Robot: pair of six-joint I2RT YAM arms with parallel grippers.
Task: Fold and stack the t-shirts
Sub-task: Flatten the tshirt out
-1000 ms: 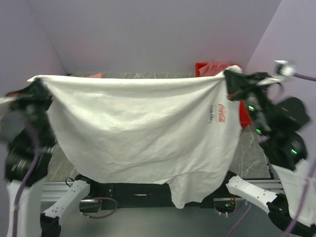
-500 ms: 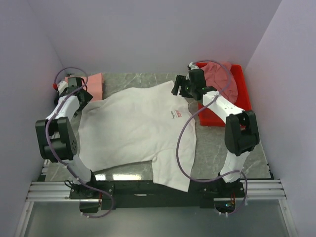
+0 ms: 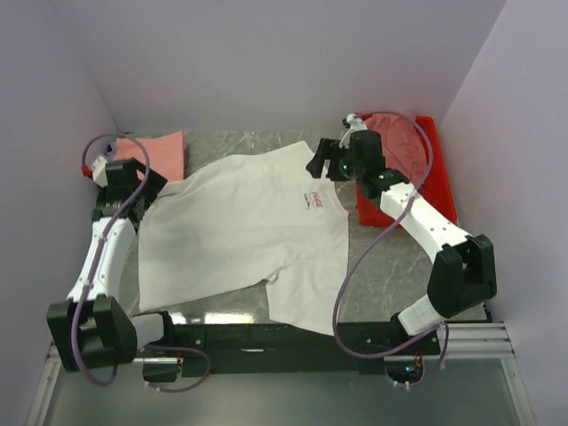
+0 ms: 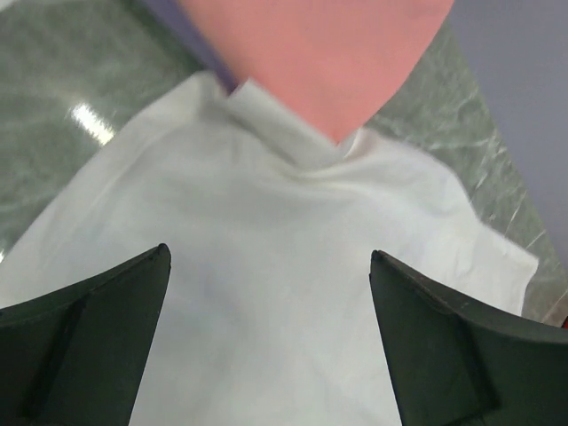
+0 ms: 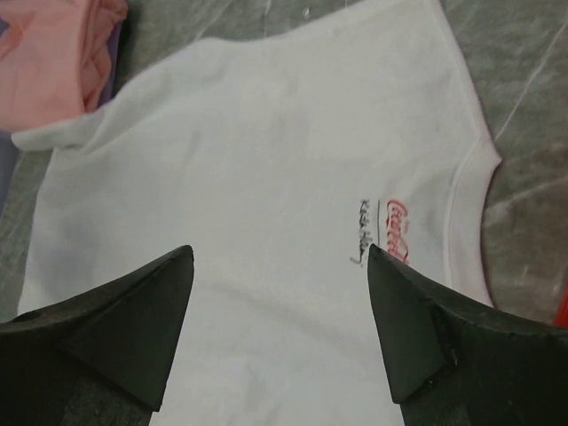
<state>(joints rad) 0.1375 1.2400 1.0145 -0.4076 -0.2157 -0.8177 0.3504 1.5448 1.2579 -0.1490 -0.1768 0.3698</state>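
Now that it is released, the tee lies flat at frame centre. Both the left gripper and right gripper hang wide open, empty; folding can begin.

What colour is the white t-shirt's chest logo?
Red logo; clearest in the right wrist view.

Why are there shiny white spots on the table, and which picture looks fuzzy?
Top external view: light bounces off the polished table near its front edge. Left wrist view: another glint on the stone, and the white t-shirt and salmon-orange t-shirt look fuzzy. Right wrist view: sharpest, the red logo is readable.
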